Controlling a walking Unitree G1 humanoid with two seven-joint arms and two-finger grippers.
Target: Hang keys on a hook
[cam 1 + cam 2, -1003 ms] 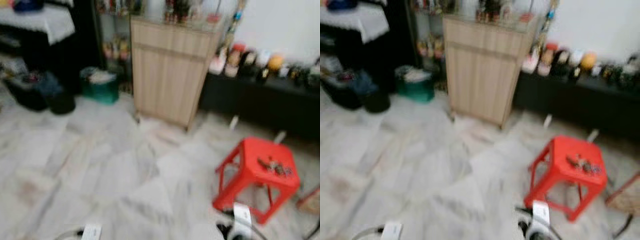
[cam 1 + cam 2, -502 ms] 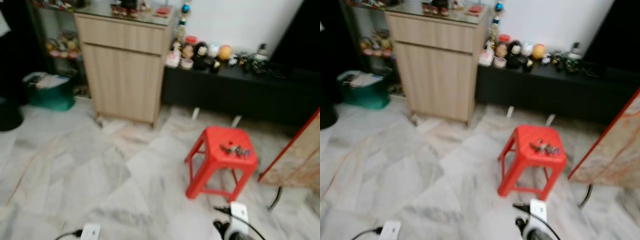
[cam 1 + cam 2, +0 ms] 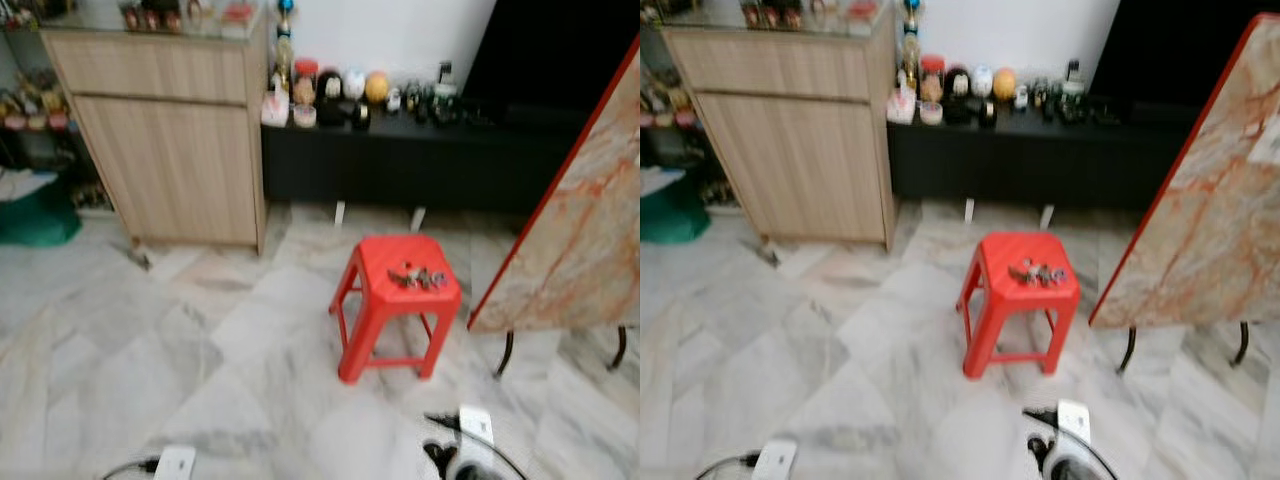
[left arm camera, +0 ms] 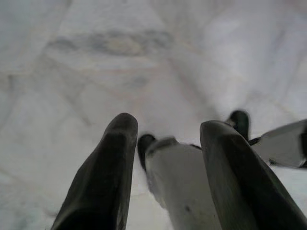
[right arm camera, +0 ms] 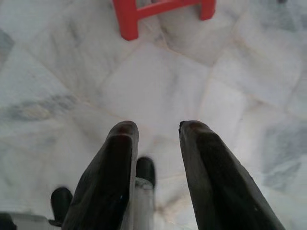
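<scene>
Keys [image 3: 417, 277] lie on a red stool [image 3: 385, 262] amid open marble floor [image 3: 150, 350]; left gripper [image 4: 165, 124] and right gripper [image 5: 154, 127] hang spread, empty.

Keys [image 3: 417, 277] lying on stool [image 3: 372, 262]; cabinet [image 3: 170, 150] standing behind-left of stool, shelf [image 3: 400, 160] behind stool, slab [image 3: 575, 230] leaning right of stool.
</scene>
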